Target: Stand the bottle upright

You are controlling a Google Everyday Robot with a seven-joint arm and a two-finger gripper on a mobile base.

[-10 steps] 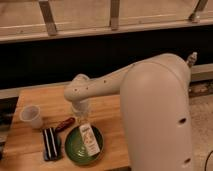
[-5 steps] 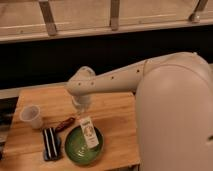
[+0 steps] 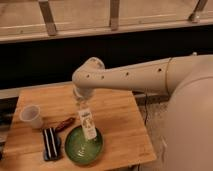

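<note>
Camera view: the small white plastic bottle point(image 3: 88, 125), green-labelled, hangs nearly upright over a glossy round green plate point(image 3: 75, 151) on the wooden table point(image 3: 122, 125). The gripper point(image 3: 80, 102) hangs right at its cap end, under the smooth cream arm point(image 3: 130, 77), and it holds the bottle. To the left sit a reddish strip point(image 3: 64, 124), a black striped block point(image 3: 51, 142) and a translucent cup point(image 3: 31, 116).

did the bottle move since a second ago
Yes. Against the green plate, the bottle has shifted up the frame and covers less of the plate now. The end effector is closed on its cap.
</note>
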